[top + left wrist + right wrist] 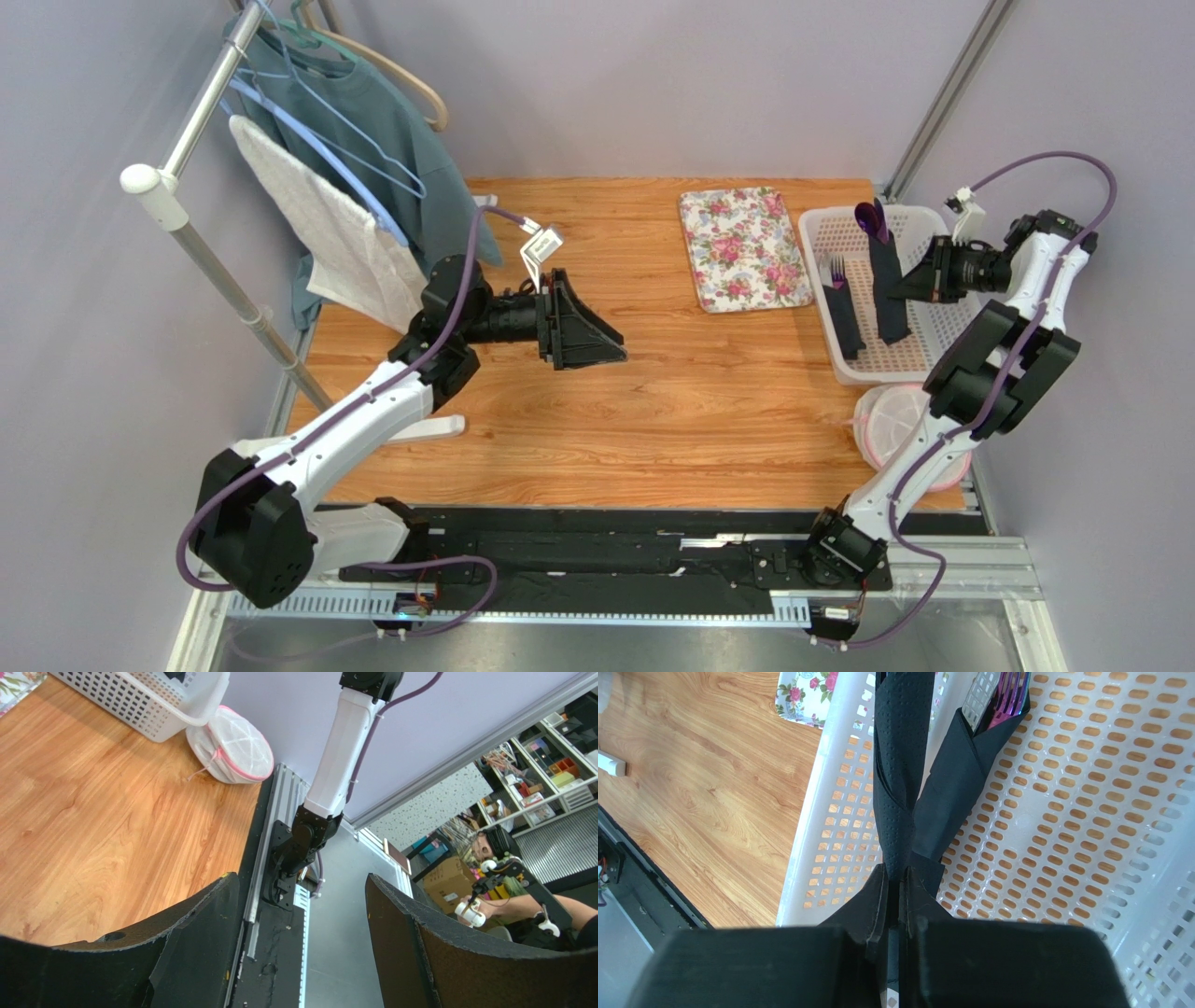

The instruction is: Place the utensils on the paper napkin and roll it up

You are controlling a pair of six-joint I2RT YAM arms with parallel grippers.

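The wooden counter (673, 406) fills the middle of the top view. At its right edge sits a white perforated basket (919, 224), with a floral mat (744, 249) just beside it on the left. The left tool (601, 339) hovers over the centre-left of the counter, spread wide and holding nothing. The right tool (898, 878) reaches into the basket, pinched tight on the middle of a black napkin roll (899, 763), which stands tilted with a purple spoon (873, 217) showing at its far end. A second rolled napkin (962, 770), with a purple fork (1008, 696) poking out, lies in the basket a little apart from the first.

The step appears to be moving the held roll into place in the basket. To do it well, the right arm should carry the roll clear of the basket wall. It should also keep the pinch firm so the spoon does not slide out, and avoid dragging the neighbouring bundle along.
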